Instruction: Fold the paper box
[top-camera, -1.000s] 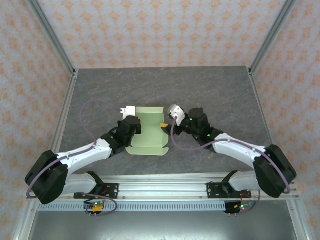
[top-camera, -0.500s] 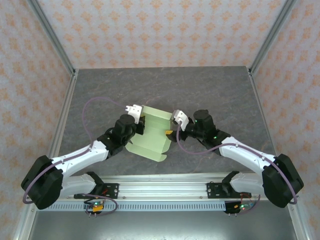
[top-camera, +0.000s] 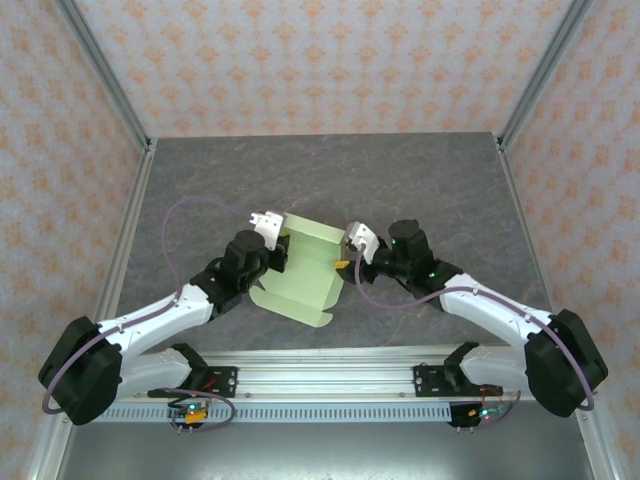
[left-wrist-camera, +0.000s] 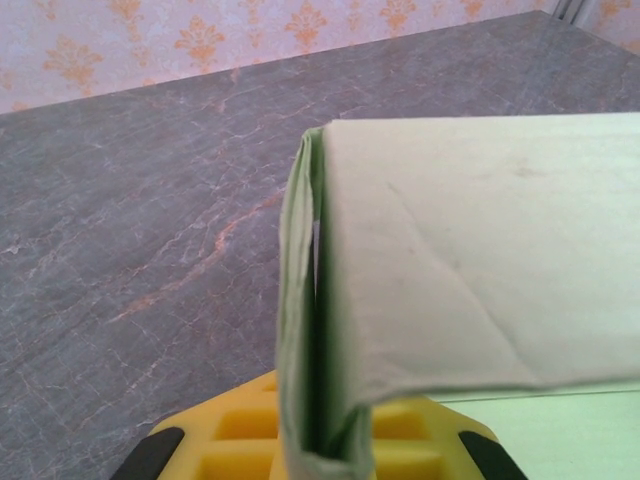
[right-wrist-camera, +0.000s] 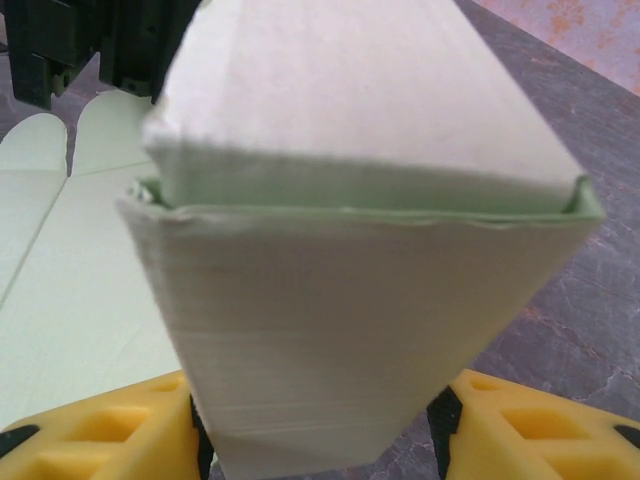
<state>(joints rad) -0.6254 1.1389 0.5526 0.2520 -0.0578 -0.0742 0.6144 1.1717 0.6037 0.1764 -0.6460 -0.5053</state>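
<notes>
The paper box (top-camera: 300, 278) is a pale green card sheet lying skewed on the table between both arms, with its side flaps raised. My left gripper (top-camera: 281, 251) holds its left edge. In the left wrist view that gripper (left-wrist-camera: 315, 445) is shut on a doubled-over strip of the paper box (left-wrist-camera: 470, 260). My right gripper (top-camera: 343, 263) is at the sheet's right edge. In the right wrist view a folded, hollow wall of the paper box (right-wrist-camera: 370, 300) sits in the gap of that gripper (right-wrist-camera: 320, 445), and the yellow fingers (right-wrist-camera: 100, 425) are not closed on it.
The grey stone-patterned table (top-camera: 420, 180) stretches out behind the sheet. Metal frame posts (top-camera: 120, 110) and patterned walls close it in on three sides. The rail with the arm bases (top-camera: 320, 385) runs along the near edge.
The sheet has turned clockwise and its left edge has lifted with my left gripper. My right gripper has shifted right, and its jaws have narrowed around the folded wall.
</notes>
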